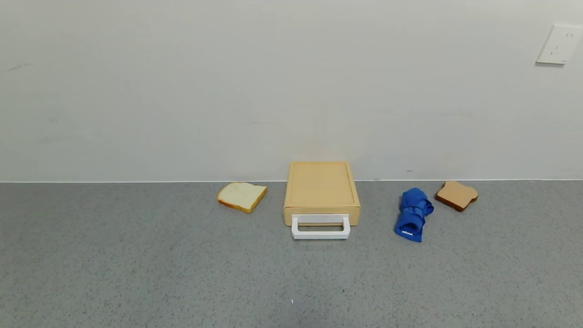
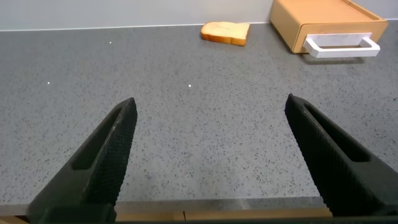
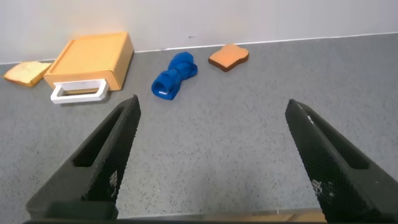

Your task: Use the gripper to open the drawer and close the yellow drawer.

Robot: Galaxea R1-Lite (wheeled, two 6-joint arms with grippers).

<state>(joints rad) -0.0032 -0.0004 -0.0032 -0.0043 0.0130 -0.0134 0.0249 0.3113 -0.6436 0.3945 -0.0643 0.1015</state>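
Observation:
The pale yellow-tan drawer box (image 1: 321, 187) stands against the wall at the middle of the grey counter, pushed shut, its white loop handle (image 1: 320, 227) facing me. It also shows in the left wrist view (image 2: 323, 22) and in the right wrist view (image 3: 93, 57). Neither arm shows in the head view. My left gripper (image 2: 210, 106) is open and empty, well above the counter's near edge, far from the drawer. My right gripper (image 3: 211, 109) is open and empty, also back near the front edge.
A light bread slice (image 1: 242, 196) lies left of the drawer. A blue rolled cloth (image 1: 413, 214) and a brown bread slice (image 1: 457, 195) lie to its right. A wall socket (image 1: 559, 44) is high on the right.

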